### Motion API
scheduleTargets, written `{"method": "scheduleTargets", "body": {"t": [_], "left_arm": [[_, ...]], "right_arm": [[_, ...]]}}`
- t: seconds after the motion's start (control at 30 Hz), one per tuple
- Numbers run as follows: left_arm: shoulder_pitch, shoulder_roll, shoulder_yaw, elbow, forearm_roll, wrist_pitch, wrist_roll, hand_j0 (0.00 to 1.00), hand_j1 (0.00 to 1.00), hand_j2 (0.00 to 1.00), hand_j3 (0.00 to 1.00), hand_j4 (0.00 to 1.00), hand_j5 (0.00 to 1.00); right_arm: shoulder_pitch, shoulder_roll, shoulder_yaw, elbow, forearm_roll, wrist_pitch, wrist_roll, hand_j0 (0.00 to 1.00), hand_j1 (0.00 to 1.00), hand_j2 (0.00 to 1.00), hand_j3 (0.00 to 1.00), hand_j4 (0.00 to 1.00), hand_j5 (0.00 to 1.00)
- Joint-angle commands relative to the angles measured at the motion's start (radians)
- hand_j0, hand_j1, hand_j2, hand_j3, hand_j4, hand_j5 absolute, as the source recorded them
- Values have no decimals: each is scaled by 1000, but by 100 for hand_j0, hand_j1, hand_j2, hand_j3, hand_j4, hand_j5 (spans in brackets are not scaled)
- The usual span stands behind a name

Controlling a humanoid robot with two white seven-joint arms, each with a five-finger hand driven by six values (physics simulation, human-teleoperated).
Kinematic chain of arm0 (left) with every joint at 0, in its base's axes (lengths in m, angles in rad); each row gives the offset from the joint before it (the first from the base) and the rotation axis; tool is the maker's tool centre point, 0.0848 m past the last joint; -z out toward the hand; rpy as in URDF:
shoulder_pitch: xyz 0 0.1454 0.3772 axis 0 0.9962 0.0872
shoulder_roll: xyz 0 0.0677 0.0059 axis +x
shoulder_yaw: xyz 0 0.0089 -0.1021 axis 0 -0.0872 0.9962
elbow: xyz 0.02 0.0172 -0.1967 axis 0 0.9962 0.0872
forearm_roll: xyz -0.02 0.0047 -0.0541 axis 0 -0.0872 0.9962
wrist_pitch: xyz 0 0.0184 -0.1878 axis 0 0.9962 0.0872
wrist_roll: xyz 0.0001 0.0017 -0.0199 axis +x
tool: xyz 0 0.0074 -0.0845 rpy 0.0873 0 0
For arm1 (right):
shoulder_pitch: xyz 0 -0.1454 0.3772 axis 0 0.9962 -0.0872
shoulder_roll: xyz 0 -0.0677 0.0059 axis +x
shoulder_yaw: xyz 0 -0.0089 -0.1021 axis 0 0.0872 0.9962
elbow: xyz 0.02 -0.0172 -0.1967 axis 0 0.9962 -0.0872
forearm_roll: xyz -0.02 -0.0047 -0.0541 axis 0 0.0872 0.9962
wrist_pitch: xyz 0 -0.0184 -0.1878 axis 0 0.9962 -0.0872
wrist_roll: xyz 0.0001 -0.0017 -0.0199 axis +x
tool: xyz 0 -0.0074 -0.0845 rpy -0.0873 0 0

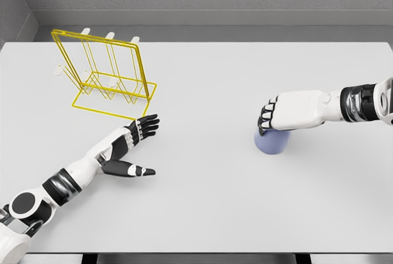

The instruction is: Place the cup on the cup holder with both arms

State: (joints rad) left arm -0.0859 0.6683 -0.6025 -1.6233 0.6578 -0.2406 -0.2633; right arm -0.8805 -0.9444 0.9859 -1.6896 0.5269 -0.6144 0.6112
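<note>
A pale blue cup (pixel 272 142) stands on the white table (pixel 209 209), right of the middle. My right hand (pixel 269 116) lies over its top with the fingers curled down around the rim, hiding the upper part of the cup. The yellow wire cup holder (pixel 104 75) with white pegs stands at the back left. My left hand (pixel 142 135) rests flat and open just in front of the holder's near corner, fingers stretched toward it and thumb pointing right, holding nothing.
A grey wall runs behind the table's far edge. Bare tabletop lies between the two hands and along the front edge.
</note>
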Motion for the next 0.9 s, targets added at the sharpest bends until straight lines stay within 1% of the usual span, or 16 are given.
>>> {"method": "scheduleTargets", "body": {"t": [0.0, 0.07, 0.13, 0.23, 0.27, 0.37, 0.43, 0.6, 0.67, 0.87], "left_arm": [[0, 1, 0, 2, 3, 1, -1, 100, 100, 100, 100, 100, 100], [0, 1, 0, 2, 3, 1, -1, 100, 100, 100, 100, 100, 100], [0, 1, 0, 2, 3, 1, -1, 100, 100, 100, 100, 100, 100], [0, 1, -8, 6, 3, 1, -1, 100, 100, 100, 100, 100, 100], [-2, 1, -8, 6, 3, 1, -1, 100, 100, 100, 100, 100, 100], [-8, 2, -8, 6, 3, 1, -1, 100, 100, 100, 100, 100, 100], [-9, 2, -8, 6, 3, 3, -1, 100, 100, 100, 100, 100, 100], [-15, 4, -7, 14, 3, 1, -1, 100, 100, 100, 100, 100, 100], [-17, 4, -7, 22, 3, 1, -1, 100, 100, 100, 100, 100, 100], [-20, 4, -7, 22, 3, 1, -1, 100, 100, 100, 100, 100, 100]], "right_arm": [[-2, -2, -3, -2, -7, 4, 0, 58, 58, 58, 58, 58, 58], [-6, -7, -4, -7, -11, 4, 0, 58, 58, 58, 58, 58, 58], [-12, -13, -15, -41, -11, 4, 0, 57, 57, 57, 57, 57, 57], [-14, -17, -32, -64, -18, 4, 0, 56, 56, 56, 56, 56, 56], [-17, -16, -32, -73, -21, 4, 0, 54, 54, 54, 54, 54, 54], [-20, -10, -32, -78, -24, 4, 0, 53, 53, 53, 53, 53, 53], [-26, 3, -32, -78, -27, 4, 0, 53, 53, 53, 53, 53, 53], [-34, 72, -32, -79, -31, 4, 0, 53, 53, 53, 53, 53, 53], [-44, 93, -32, -79, -33, 4, 0, 53, 53, 53, 53, 53, 53], [-46, 154, -32, -79, -38, 4, 0, 53, 53, 53, 53, 53, 53]]}}
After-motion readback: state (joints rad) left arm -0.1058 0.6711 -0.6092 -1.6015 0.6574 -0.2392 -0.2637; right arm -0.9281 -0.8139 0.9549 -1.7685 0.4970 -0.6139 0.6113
